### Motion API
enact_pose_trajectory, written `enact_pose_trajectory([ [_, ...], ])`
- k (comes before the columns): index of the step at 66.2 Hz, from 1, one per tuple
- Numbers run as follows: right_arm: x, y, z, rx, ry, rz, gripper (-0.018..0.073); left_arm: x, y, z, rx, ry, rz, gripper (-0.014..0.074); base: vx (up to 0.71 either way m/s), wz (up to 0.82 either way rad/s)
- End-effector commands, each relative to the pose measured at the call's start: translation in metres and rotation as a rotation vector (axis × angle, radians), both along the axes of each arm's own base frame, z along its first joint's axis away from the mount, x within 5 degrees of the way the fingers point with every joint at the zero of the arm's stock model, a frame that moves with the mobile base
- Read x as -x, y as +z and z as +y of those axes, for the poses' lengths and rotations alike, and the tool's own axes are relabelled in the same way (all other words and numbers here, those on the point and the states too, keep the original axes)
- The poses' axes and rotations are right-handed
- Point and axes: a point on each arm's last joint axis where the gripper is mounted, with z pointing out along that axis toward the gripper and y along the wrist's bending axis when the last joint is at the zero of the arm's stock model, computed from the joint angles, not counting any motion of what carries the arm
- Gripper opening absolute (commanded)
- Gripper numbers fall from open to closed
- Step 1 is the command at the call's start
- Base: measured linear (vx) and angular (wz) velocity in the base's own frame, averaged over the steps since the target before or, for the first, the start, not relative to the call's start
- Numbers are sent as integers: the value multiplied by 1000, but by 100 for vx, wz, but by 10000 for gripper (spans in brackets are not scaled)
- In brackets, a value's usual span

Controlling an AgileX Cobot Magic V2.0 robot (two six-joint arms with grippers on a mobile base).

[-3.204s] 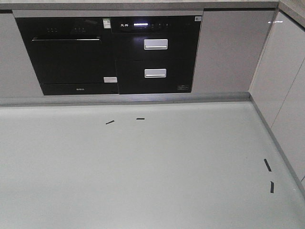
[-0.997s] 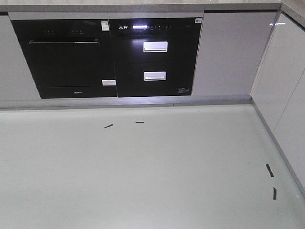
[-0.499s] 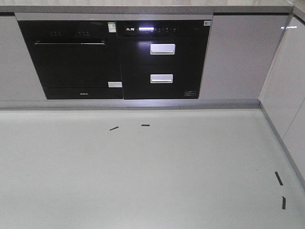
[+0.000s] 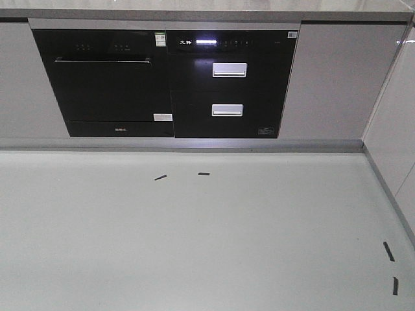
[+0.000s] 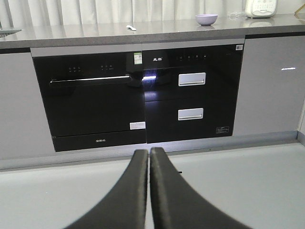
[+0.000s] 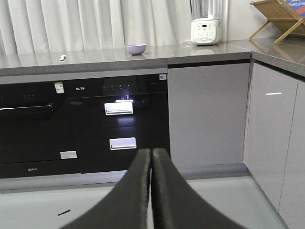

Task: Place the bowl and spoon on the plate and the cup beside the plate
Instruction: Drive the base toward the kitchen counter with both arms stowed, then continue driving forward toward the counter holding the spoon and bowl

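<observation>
The lavender bowl (image 5: 206, 19) stands on the grey countertop (image 5: 95, 34) far ahead, right of centre in the left wrist view. It also shows as a small bowl (image 6: 136, 48) in the right wrist view. A small pale spoon (image 5: 130, 27) lies on the same counter to the bowl's left, and the spoon (image 6: 62, 57) is only a speck in the right wrist view. The plate and the cup are out of view. My left gripper (image 5: 149, 151) and right gripper (image 6: 151, 151) are both shut on nothing, high above the floor and well short of the cabinets.
A black built-in oven (image 4: 107, 84) and black drawers with silver handles (image 4: 229, 69) fill the cabinet front under the counter. A white appliance (image 6: 206, 31) and a wooden rack (image 6: 281, 16) stand on the counter. White cabinets (image 4: 395, 123) close the right side. Black tape marks (image 4: 160, 177) lie on the floor.
In the front view the oven, drawers and floor tape marks have slid to the right and slightly down in the frame. No object has been touched.
</observation>
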Motion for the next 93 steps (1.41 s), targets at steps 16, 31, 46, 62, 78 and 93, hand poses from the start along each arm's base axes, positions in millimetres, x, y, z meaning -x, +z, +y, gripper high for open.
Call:
enact_pose_trajectory([
  [16,1,6,1,12,7,-77,-3,-1,8,-1,20,-5,-66,-6,9,2],
  [31,1,6,1,12,7,-77,-3,-1,8,-1,20,-5,-66,-6,12,-1],
  [46,1,6,1,12,7,-77,-3,-1,8,-1,20,-5,-66,-6,14,-6],
  [62,1,6,1,12,7,-77,-3,-1,8,-1,20,-5,-66,-6,15,-4],
  [78,1,6,1,12,7,-77,-3,-1,8,-1,20,-5,-66,-6,16,1],
  [93,1,6,1,12,7,-77,-3,-1,8,-1,20,-5,-66,-6,16,5],
])
